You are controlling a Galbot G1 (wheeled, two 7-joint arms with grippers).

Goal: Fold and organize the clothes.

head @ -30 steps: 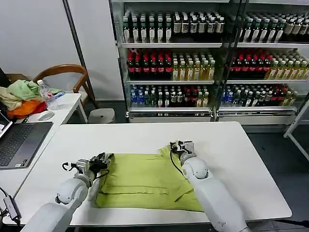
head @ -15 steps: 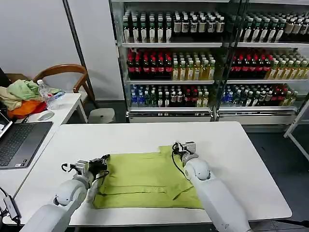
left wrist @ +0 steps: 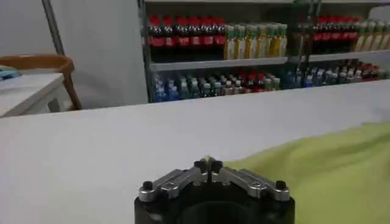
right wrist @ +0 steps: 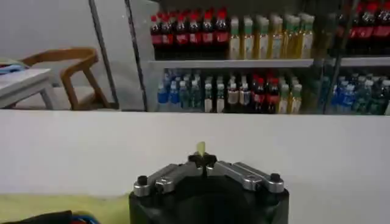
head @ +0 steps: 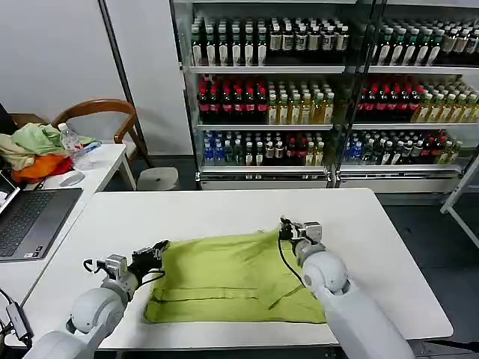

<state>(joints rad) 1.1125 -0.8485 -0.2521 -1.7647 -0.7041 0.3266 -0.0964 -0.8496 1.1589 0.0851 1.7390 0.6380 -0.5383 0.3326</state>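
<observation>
Lime yellow-green cotton T-shirt (head: pixel 232 277) lies spread on white bench (head: pixel 374 247), near front edge, plain side up, lower part folded into band. Left gripper (head: pixel 153 253) at shirt's far left corner, jaws pinched together on fabric edge. Right gripper (head: pixel 292 230) at far right corner, jaws closed, sliver of yellow-green cloth (right wrist: pixel 200 148) caught between tips.

Bright, even indoor light, soft shadows; wrist views slightly blurred
</observation>
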